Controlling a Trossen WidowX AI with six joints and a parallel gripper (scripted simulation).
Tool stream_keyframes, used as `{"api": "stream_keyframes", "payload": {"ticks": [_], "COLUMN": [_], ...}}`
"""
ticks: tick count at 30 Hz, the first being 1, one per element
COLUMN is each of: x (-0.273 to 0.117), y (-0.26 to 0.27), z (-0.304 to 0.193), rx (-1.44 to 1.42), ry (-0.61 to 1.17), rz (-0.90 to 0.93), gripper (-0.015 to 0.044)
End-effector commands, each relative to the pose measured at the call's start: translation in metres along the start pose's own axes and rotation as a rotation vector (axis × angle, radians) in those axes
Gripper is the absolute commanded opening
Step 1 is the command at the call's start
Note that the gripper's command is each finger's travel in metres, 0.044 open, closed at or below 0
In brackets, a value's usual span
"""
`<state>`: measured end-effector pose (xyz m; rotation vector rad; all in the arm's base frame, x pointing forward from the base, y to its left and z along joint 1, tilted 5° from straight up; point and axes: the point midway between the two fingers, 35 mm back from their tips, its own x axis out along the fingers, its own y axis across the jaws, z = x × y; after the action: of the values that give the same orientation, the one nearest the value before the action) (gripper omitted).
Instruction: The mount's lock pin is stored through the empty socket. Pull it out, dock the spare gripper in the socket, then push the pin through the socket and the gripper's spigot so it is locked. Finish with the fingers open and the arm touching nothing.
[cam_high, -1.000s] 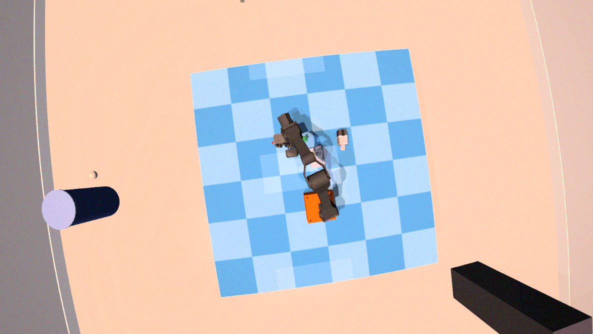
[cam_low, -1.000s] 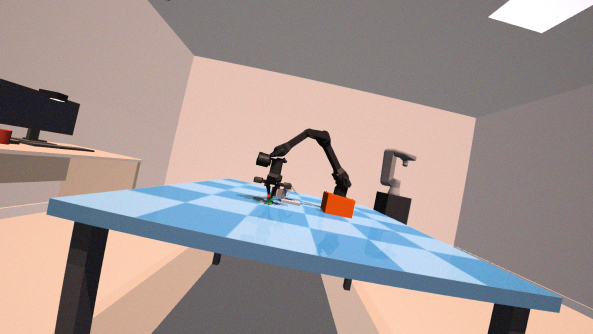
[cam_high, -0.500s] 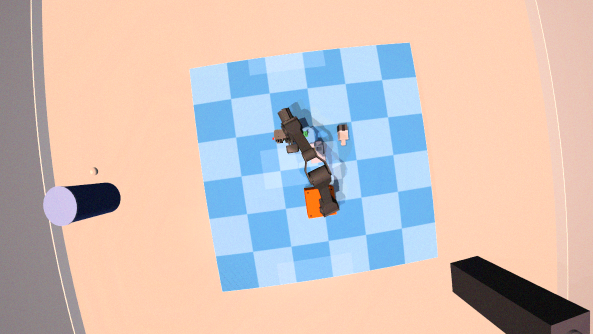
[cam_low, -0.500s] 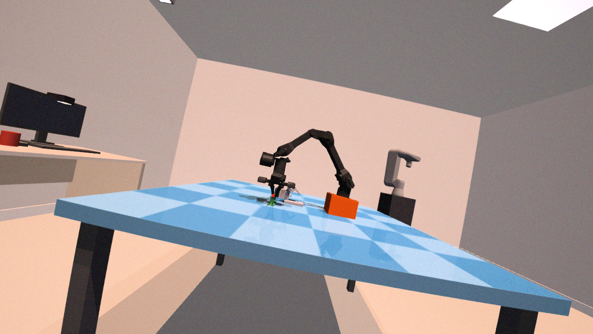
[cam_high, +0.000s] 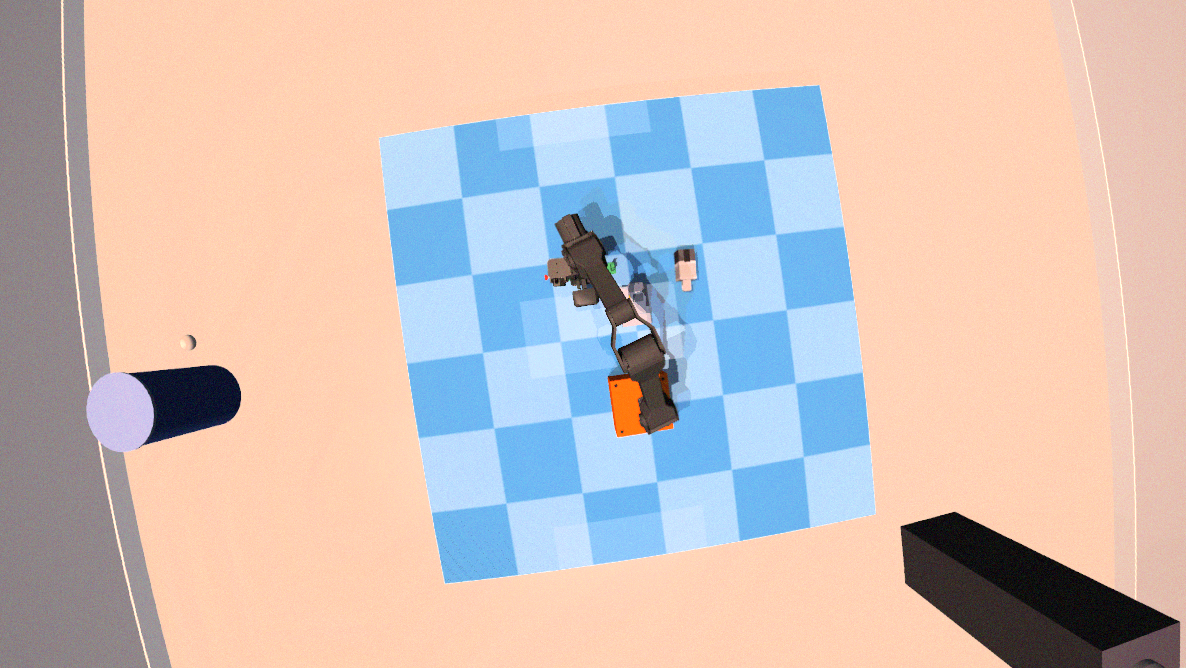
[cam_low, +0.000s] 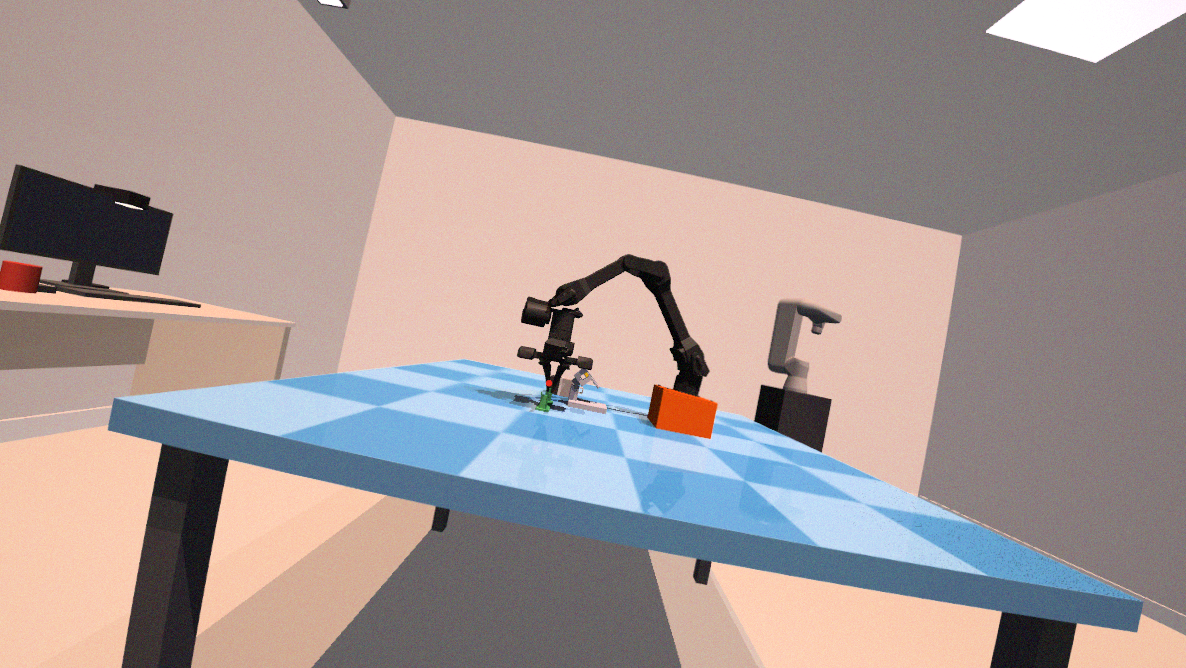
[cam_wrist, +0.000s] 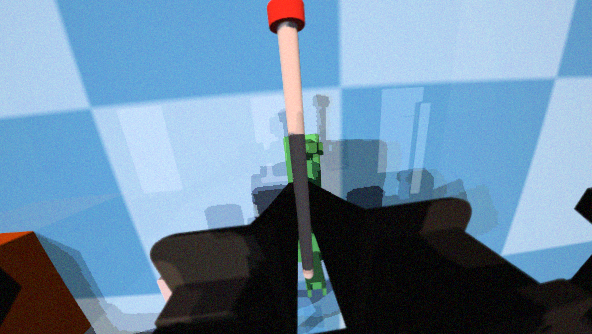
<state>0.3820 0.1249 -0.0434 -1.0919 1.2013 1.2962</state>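
My gripper (cam_low: 553, 390) (cam_wrist: 298, 187) points down and is shut on the lock pin (cam_wrist: 290, 75). The pin has a pale and dark shaft and a red head (cam_high: 546, 277) (cam_low: 548, 383), which sticks out past the fingers. The pin lies level a little above a green holder (cam_high: 611, 266) (cam_low: 543, 403) (cam_wrist: 316, 286) on the table. A pale base (cam_high: 642, 310) (cam_low: 587, 405) with a grey device (cam_low: 583, 377) stands beside the gripper. A pale block with a dark end (cam_high: 685, 269) stands farther right in the top view. I cannot tell which of these is the mount or the spare gripper.
An orange box (cam_high: 624, 406) (cam_low: 684, 413) (cam_wrist: 40, 285) stands at the arm's base on the checkered blue table (cam_high: 481, 539) (cam_low: 531, 497). The arm hides part of the pale base from above. Dark shadows fall around the green holder.
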Motion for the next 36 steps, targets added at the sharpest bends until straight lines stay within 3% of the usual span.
{"api": "stream_keyframes", "payload": {"ticks": [1,23,36], "x": [0.001,-0.023,-0.007], "y": [0.0,-0.006,-0.007], "z": [0.0,-0.055,-0.058], "rx": [0.0,0.005,0.004], "ry": [0.0,0.005,0.001], "rz": [0.001,0.001,0.004], "gripper": [0.0,0.0,0.0]}}
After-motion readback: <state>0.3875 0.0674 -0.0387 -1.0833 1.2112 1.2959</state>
